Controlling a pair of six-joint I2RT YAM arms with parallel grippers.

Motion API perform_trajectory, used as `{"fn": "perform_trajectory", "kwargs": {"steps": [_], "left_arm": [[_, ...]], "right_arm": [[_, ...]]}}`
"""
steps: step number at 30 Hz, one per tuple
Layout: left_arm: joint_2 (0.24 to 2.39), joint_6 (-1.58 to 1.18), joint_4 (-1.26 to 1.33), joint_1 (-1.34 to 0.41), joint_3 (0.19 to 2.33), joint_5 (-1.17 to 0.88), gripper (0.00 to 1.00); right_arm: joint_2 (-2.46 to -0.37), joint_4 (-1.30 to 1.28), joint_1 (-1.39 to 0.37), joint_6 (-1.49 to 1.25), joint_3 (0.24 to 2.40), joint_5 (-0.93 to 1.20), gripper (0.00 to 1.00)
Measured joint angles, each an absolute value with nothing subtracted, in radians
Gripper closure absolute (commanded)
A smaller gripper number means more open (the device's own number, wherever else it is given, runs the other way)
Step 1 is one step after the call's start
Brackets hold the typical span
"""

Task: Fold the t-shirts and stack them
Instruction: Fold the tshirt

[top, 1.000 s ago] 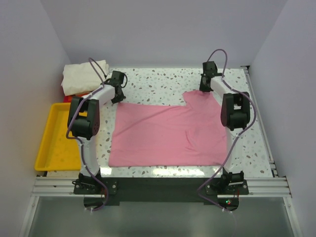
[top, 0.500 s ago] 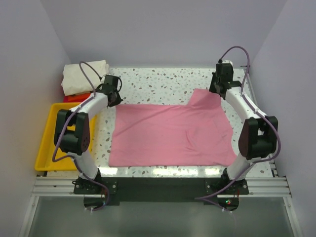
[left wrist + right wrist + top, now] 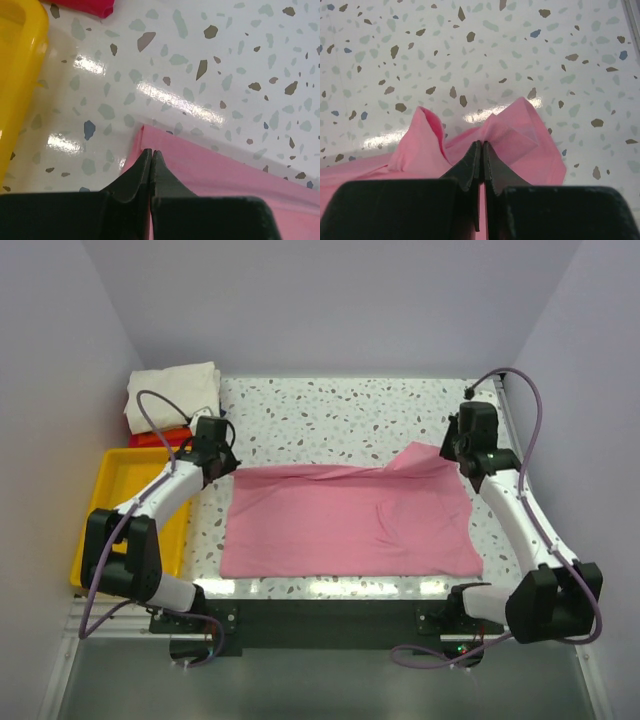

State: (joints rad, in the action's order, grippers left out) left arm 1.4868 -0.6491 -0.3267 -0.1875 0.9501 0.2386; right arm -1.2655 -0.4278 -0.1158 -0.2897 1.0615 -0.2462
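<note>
Pink cloth is lying spread over the near half of the speckled table. This is the pink t-shirt, and I am holding it at its two far corners.

My left gripper is pressing its two fingers fully together at the far left corner, right on the folded edge of the shirt. It seems that a thin bit of cloth is caught between the tips, though my own fingers are hiding the exact spot.

My right gripper is pinching the far right corner with closed jaws. The cloth there is rising into a small peak with creased folds on both sides of the tips.

Between my two grippers the far edge of the shirt is running as a slightly raised, wrinkled ridge, while the near part is lying flat.

At the far left corner of the table a cream-white t-shirt is sitting folded on top of a red t-shirt, of which only a strip is showing. A yellow tray is standing along the left side, beside my left arm and apart from the pink shirt.
</note>
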Motion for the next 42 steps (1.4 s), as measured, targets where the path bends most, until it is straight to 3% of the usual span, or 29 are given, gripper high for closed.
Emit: {"fn": "perform_trajectory", "kwargs": {"steps": [19,42], "left_arm": [[1.164,-0.699,-0.333,-0.204,0.712,0.238,1.0],[1.113,-0.751,-0.331,-0.211,0.539,0.23,1.0]], "right_arm": [[-0.926,-0.643,-0.116,-0.311,0.918,-0.245,1.0],[-0.807,-0.897,-0.146,-0.474,0.739,-0.138,0.99]]}}
